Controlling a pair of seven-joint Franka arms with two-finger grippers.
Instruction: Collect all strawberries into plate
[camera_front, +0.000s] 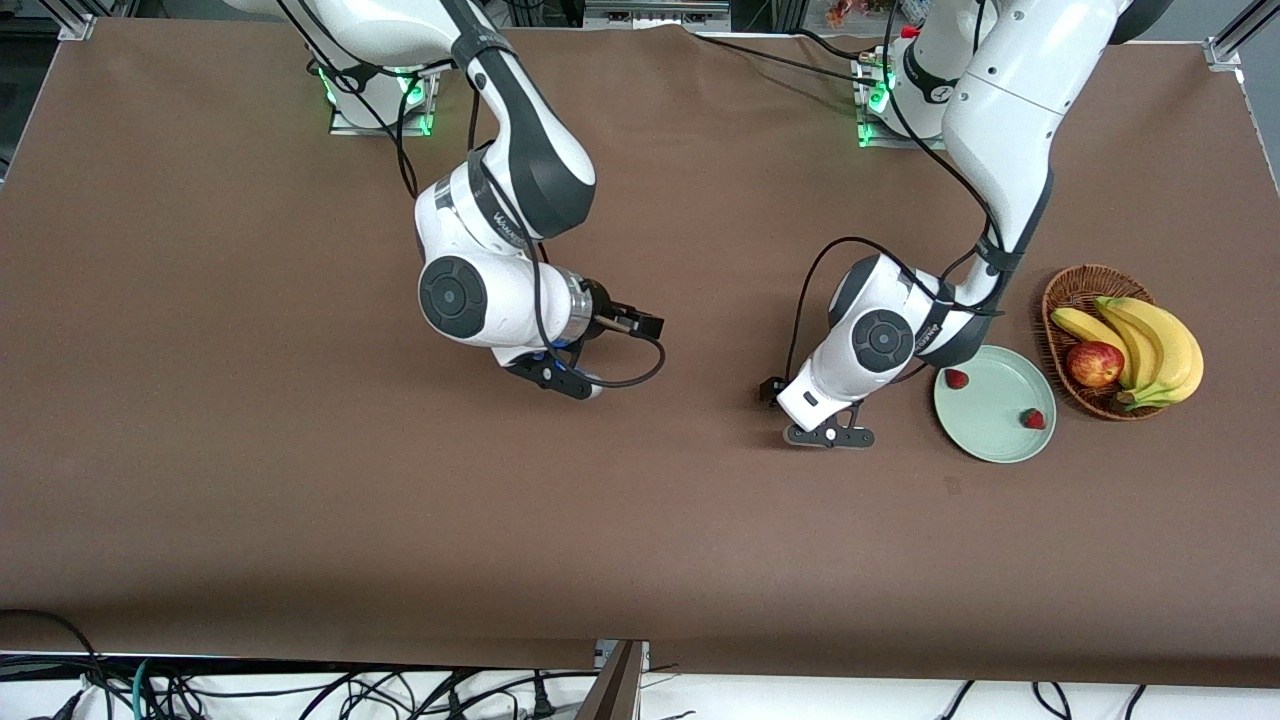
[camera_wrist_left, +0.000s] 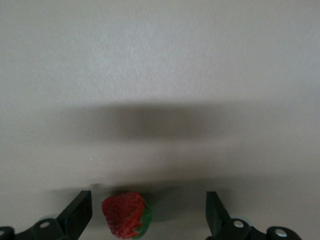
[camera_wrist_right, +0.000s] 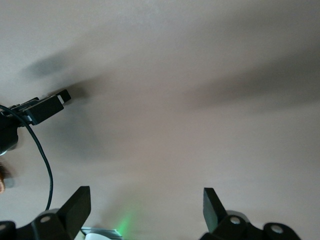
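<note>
The left gripper (camera_wrist_left: 149, 212) is hanging low over the table just beside the plate (camera_front: 990, 437), fingers spread wide, with the third strawberry (camera_wrist_left: 126, 215) lying on the cloth between them, closer to one finger. Two strawberries (camera_front: 957, 378) are already sitting in the plate. The right gripper (camera_wrist_right: 145, 210) is waiting over bare table, well apart, fingers spread and holding nothing. The left arm is plainly the nearer one.
</note>
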